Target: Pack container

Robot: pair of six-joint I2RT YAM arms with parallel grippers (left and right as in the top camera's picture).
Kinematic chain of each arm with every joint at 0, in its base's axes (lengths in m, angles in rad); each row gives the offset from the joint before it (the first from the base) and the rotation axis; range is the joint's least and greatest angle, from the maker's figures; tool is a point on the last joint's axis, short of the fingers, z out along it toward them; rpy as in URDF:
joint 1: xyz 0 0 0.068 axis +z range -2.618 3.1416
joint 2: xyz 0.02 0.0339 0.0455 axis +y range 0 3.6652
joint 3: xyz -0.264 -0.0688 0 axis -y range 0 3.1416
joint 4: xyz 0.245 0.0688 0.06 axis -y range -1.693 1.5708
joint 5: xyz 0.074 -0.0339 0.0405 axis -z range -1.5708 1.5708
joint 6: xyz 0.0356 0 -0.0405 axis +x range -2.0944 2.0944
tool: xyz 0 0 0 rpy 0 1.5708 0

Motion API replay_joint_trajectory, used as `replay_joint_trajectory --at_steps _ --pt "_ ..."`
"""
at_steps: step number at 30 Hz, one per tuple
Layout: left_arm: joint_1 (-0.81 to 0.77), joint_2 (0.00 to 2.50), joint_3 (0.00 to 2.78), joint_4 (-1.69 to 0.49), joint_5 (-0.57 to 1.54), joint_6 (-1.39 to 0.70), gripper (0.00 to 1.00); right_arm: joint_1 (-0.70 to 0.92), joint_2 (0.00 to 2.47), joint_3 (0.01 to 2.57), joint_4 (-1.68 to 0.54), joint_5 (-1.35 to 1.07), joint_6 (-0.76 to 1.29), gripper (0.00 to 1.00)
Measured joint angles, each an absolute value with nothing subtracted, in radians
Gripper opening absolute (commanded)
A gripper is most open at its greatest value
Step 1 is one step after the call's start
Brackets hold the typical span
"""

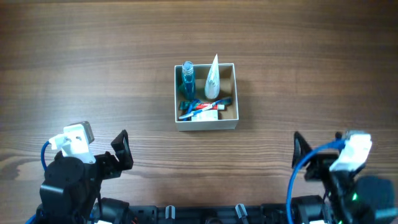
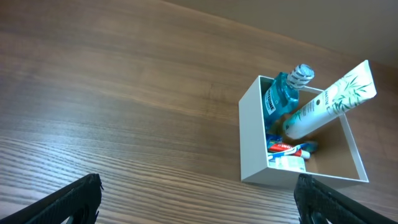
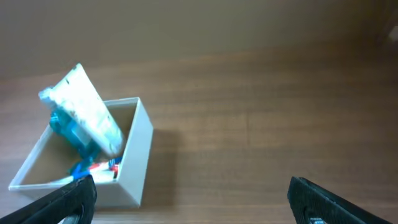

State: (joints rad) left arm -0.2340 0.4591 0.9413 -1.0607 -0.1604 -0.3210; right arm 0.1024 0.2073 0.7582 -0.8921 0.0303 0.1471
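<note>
Now the container (image 1: 205, 126) is sitting mid-table, looking light and stiff-walled; its rim is probably offering the likeliest hold. Left gripper (image 2: 198, 193) at seven o'clock and right gripper (image 3: 191, 186) at five are gaping wide, empty.

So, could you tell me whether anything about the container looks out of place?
Only mildly: the white tube stands tilted beside the blue bottle, its flat end poking above the container rim. Nothing looks spilled or damaged.
</note>
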Motion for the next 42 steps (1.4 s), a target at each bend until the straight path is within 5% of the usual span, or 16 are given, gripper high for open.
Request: replay_joint_trajectory --at_steps 4,9,14,42 --pt "-0.234 0.459 0.94 -1.062 -0.16 -0.321 1.0 0.102 0.02 0.542 -0.636 0.017 0.091 1.0" --pt "-0.234 0.459 0.939 -1.061 -0.16 -0.321 1.0 0.102 0.02 0.277 -0.13 -0.042 -0.026 1.0" --pt "-0.234 0.459 0.939 -1.062 -0.161 -0.321 1.0 0.102 0.019 0.046 0.113 -0.053 -0.082 1.0" --pt "-0.234 0.459 0.939 -1.063 -0.161 -0.321 1.0 0.102 0.016 0.006 0.004 -0.078 -0.08 1.0"
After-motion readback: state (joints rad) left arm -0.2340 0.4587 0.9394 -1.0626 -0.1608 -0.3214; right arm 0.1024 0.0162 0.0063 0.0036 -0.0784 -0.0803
